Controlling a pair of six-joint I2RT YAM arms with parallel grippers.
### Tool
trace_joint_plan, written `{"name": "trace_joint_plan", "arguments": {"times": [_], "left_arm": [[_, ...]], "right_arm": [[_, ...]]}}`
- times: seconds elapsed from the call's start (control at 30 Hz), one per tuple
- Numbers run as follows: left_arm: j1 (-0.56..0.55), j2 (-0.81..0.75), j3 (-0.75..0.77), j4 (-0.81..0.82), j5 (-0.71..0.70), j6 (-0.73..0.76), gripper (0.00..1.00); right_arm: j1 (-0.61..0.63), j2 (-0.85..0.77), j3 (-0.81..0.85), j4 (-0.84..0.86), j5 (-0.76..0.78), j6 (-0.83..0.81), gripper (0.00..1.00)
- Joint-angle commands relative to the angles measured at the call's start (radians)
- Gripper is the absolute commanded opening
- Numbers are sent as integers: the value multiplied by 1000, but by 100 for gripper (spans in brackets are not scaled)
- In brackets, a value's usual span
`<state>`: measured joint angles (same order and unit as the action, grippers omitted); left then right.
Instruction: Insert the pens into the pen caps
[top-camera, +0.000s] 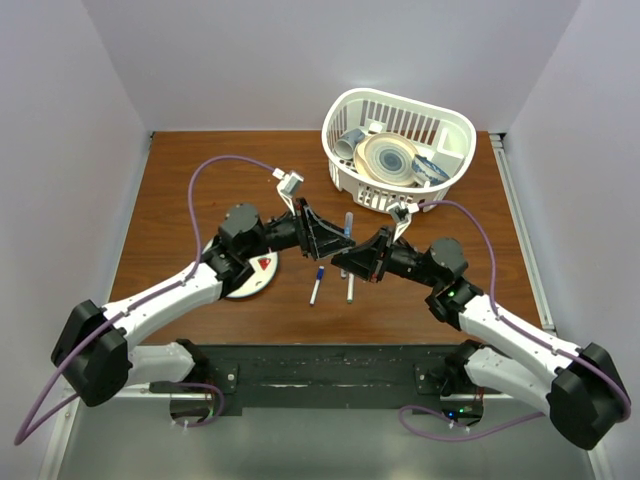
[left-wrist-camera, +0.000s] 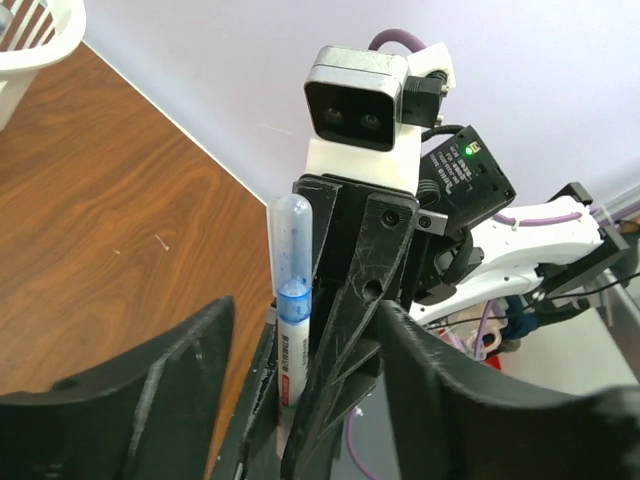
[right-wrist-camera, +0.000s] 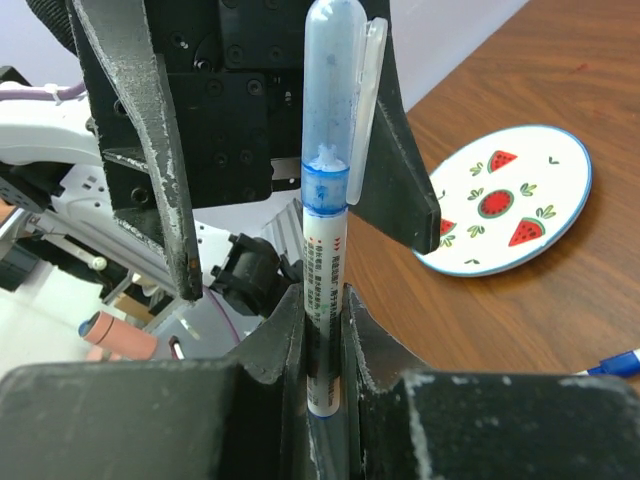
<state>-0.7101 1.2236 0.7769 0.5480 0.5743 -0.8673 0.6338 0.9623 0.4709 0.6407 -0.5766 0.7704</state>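
Top: left gripper (top-camera: 343, 240), right gripper (top-camera: 345, 260) meet mid-worktop (top-camera: 200, 190). Held pen (top-camera: 348, 222) mostly hidden. Blue-ended pen (top-camera: 316, 285), second pen (top-camera: 349, 290) lie toward near edge.
Left wrist: left jaws spread, released. Translucent blue cap (left-wrist-camera: 293, 250) seated on held pen.
Right wrist: right gripper clenched on barrel. Barrel print too small to read. Watermelon plate (right-wrist-camera: 510, 200) beyond.

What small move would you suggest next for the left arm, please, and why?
Probably draw the left pincer back: its jaws stand open either side of the blue cap, which looks seated on the pen clamped in the right pincer.
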Motion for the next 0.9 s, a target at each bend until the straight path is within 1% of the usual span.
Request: {"name": "trace_joint_plan", "arguments": {"times": [0.0, 0.1, 0.17, 0.23, 0.33, 0.53, 0.73, 0.87], "left_arm": [[-3, -41, 84, -39, 12, 77, 70], [-2, -38, 136, -106, -16, 120, 71], [-3, -12, 197, -169, -13, 140, 71], [-2, 8, 231, -190, -1, 162, 70], [1, 33, 260, -192, 10, 163, 67], [4, 66, 292, -158, 64, 148, 57], [4, 105, 328, -204, 84, 171, 56], [6, 122, 344, -209, 104, 169, 51]], "right_arm": [[-2, -8, -5, 82, -42, 4, 0], [-2, -2, -14, 114, -65, 18, 0], [-2, -4, -15, 114, -71, 20, 0], [0, -5, -11, 106, -80, 18, 0], [0, -10, -3, 85, -86, 9, 0], [0, -7, 6, 51, -91, -6, 0], [-2, 0, 11, 53, -97, -8, 0], [0, 3, 20, 43, -103, -13, 0]]}}
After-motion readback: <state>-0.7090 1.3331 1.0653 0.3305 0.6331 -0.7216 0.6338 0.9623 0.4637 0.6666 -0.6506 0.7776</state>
